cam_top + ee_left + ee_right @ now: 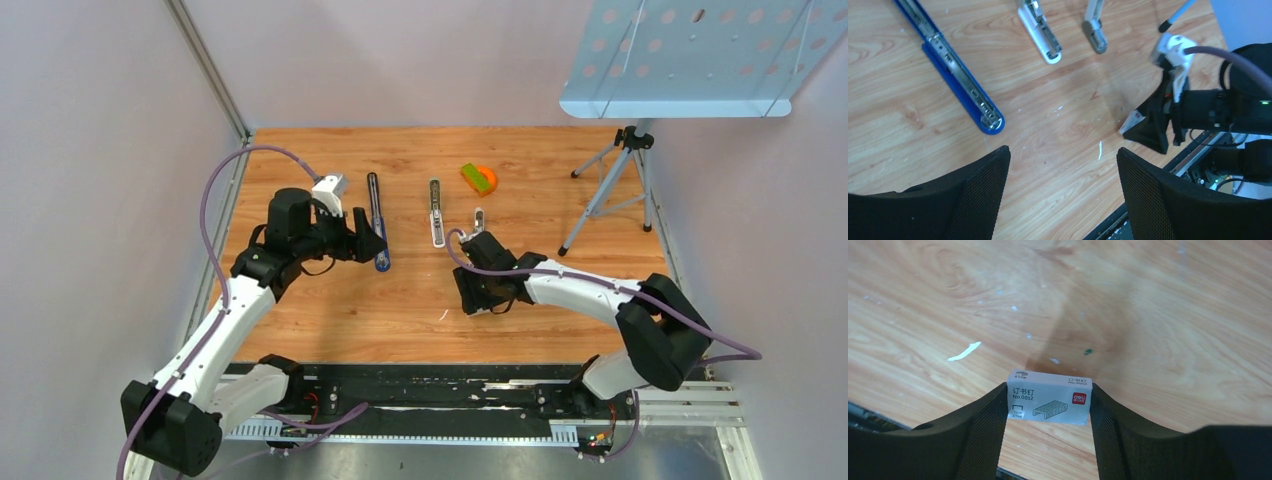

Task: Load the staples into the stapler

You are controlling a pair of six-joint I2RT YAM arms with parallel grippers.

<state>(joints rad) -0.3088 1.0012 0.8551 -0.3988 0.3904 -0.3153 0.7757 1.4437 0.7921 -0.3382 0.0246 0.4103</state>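
My right gripper (pixel 1048 415) is letting go of a small pale grey staple box (pixel 1050 402) printed "No.0012" just above the wood; it also shows in the top view (pixel 480 300). No bare ribbed block of staples is in view. A blue stapler (pixel 378 225) lies opened flat at the left centre, also in the left wrist view (pixel 955 80). My left gripper (pixel 1063 195) is open and empty, high over bare wood just beside the blue stapler's near end (pixel 372 243).
A white stapler (pixel 436 212) lies opened in the middle, with a smaller grey stapler (pixel 478 220) to its right. An orange and green object (pixel 478 178) sits behind them. A tripod stand (pixel 610 190) is at the back right. A white scrap (pixel 964 351) lies on the wood.
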